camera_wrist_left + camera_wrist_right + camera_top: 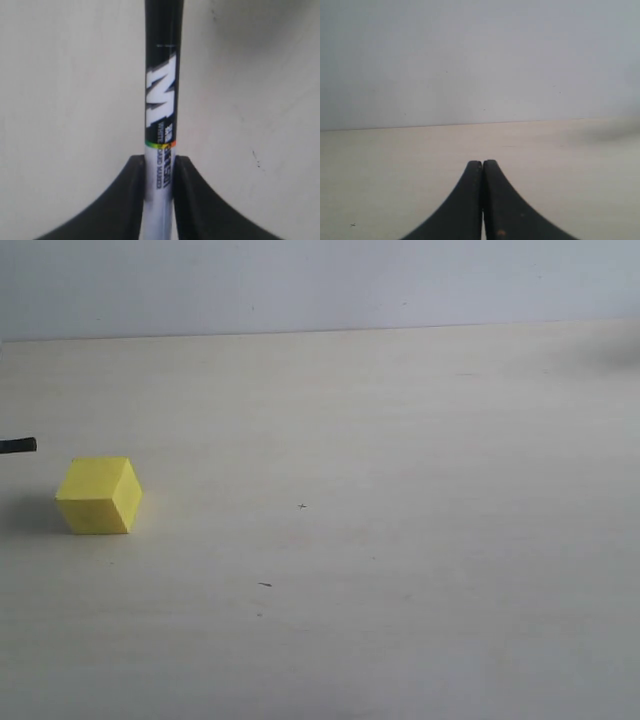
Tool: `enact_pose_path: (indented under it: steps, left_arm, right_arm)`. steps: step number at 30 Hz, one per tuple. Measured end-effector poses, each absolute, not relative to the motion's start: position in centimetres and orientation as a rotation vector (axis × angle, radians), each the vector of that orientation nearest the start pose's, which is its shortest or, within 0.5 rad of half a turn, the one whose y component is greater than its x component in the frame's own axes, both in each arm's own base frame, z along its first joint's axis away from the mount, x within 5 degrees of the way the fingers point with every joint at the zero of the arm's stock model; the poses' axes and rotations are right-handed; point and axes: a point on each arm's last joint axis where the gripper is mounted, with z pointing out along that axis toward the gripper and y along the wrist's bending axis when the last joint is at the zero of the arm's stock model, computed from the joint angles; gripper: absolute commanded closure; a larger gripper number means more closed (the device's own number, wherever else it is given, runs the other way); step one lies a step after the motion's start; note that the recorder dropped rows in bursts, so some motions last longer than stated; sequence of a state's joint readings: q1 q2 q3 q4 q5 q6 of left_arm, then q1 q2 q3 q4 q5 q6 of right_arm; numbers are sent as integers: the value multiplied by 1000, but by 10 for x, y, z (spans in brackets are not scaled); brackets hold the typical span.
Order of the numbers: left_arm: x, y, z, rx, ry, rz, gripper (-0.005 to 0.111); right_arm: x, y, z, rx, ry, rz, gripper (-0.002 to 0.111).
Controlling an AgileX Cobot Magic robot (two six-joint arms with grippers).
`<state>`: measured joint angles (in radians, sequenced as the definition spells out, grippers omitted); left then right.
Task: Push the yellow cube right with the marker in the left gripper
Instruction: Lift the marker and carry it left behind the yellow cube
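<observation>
A bright yellow cube (pixel 99 496) rests on the pale table (pixel 380 540) near its left side. The black tip of the marker (pixel 18 446) pokes in from the left edge, a little left of and above the cube, apart from it. In the left wrist view my left gripper (pixel 159 162) is shut on the marker (pixel 161 95), gripping its white barrel, with the black capped part sticking out ahead. The cube is out of that view. My right gripper (pixel 482 164) is shut with nothing in it, over bare table, facing the wall.
A grey wall (pixel 320 280) rises behind the table's far edge. A few tiny dark specks (pixel 265 585) mark the tabletop right of the cube. A faint shadow (pixel 615 355) lies at the far right.
</observation>
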<state>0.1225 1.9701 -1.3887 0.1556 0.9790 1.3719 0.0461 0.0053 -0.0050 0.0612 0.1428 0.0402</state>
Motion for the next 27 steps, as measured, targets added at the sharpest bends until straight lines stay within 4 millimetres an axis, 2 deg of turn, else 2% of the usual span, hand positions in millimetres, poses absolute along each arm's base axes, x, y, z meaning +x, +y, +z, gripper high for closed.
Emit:
enact_pose_path:
  steps: [2, 5, 7, 10, 12, 19, 27]
  left_arm:
    - [379, 62, 171, 1949, 2441, 236, 107]
    - [382, 63, 170, 1887, 2451, 277, 107]
    - [382, 63, 170, 1954, 2409, 288, 107]
    - [384, 64, 157, 2102, 2316, 264, 107]
    - [386, 64, 150, 2142, 2287, 254, 107]
    - [392, 64, 123, 2153, 2280, 222, 107]
    - [387, 63, 123, 2167, 2286, 124, 107]
  right_arm:
    - [56, 3, 202, 38, 1627, 120, 108]
    - [56, 3, 202, 38, 1627, 120, 108]
    - [56, 3, 202, 38, 1627, 120, 108]
    - [56, 3, 202, 38, 1627, 120, 108]
    - [56, 3, 202, 38, 1627, 120, 108]
    - [56, 3, 202, 38, 1627, 120, 108]
    - [56, 3, 202, 38, 1627, 120, 108]
